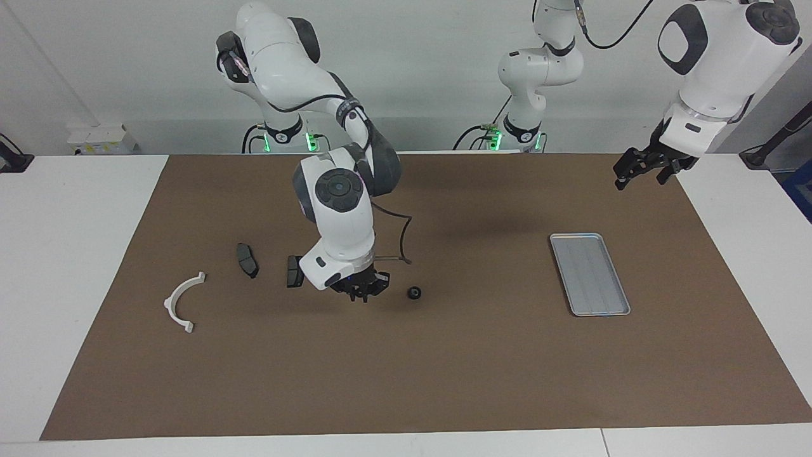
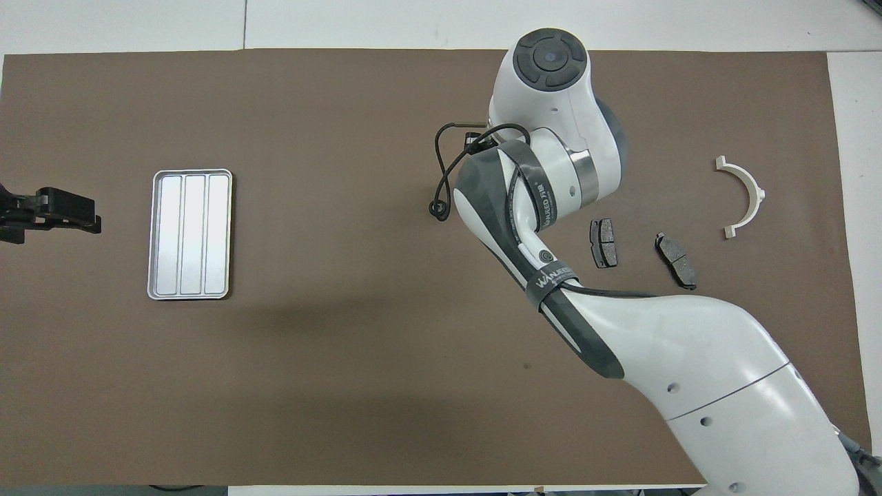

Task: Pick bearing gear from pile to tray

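Observation:
The bearing gear (image 1: 414, 292), a small black round piece, lies alone on the mat's middle; in the overhead view the gear (image 2: 437, 209) shows beside the right arm's cable loop. My right gripper (image 1: 365, 293) hangs low over the mat just beside the gear, toward the right arm's end, fingertips slightly apart, most likely with something between them; the arm's wrist hides it from above. The pile is a white half-ring bracket (image 1: 181, 303) and two dark brake pads (image 1: 247, 259) (image 1: 293, 271). The silver tray (image 1: 574, 236) lies bare toward the left arm's end. My left gripper (image 1: 637, 170) waits open above the mat's edge.
The brown mat (image 1: 444, 381) covers most of the white table. From above, the bracket (image 2: 744, 196) and both pads (image 2: 603, 242) (image 2: 676, 260) lie beside the right arm's forearm, and the tray's rim (image 2: 191, 171) shows near the left gripper (image 2: 52, 210).

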Robot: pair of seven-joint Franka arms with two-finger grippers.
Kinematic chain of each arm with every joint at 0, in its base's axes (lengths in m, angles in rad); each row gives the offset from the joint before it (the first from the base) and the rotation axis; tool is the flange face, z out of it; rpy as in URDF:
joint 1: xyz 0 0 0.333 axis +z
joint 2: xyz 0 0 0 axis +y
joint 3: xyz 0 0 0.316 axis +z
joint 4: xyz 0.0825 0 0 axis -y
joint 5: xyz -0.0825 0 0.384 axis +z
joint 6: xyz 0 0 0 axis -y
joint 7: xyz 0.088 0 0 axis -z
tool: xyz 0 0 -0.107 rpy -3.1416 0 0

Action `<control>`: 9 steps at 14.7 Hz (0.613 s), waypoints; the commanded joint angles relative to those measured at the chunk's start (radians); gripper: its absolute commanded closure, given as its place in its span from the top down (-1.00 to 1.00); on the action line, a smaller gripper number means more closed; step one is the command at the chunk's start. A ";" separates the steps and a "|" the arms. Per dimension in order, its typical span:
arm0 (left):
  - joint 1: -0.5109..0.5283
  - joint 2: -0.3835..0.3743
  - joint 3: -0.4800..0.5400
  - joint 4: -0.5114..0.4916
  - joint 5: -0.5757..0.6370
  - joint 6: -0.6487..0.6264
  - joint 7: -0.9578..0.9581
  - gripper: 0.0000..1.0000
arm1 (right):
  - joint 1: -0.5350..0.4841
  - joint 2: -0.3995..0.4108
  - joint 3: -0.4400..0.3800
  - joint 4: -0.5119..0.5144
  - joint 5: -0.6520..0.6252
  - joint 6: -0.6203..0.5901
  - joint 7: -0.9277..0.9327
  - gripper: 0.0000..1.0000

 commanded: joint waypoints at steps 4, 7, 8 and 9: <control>-0.002 -0.016 0.000 -0.005 0.011 -0.015 0.001 1.00 | 0.039 -0.010 0.000 -0.104 0.000 0.108 0.063 -1.00; -0.002 -0.016 0.000 -0.005 0.011 -0.015 0.001 1.00 | 0.044 -0.010 0.000 -0.126 0.000 0.125 0.067 -1.00; -0.002 -0.016 0.000 -0.005 0.011 -0.015 0.002 1.00 | 0.046 -0.010 0.000 -0.140 0.000 0.144 0.068 -1.00; -0.002 -0.016 0.000 -0.007 0.011 -0.015 0.002 1.00 | 0.046 -0.012 0.000 -0.159 0.001 0.163 0.067 -1.00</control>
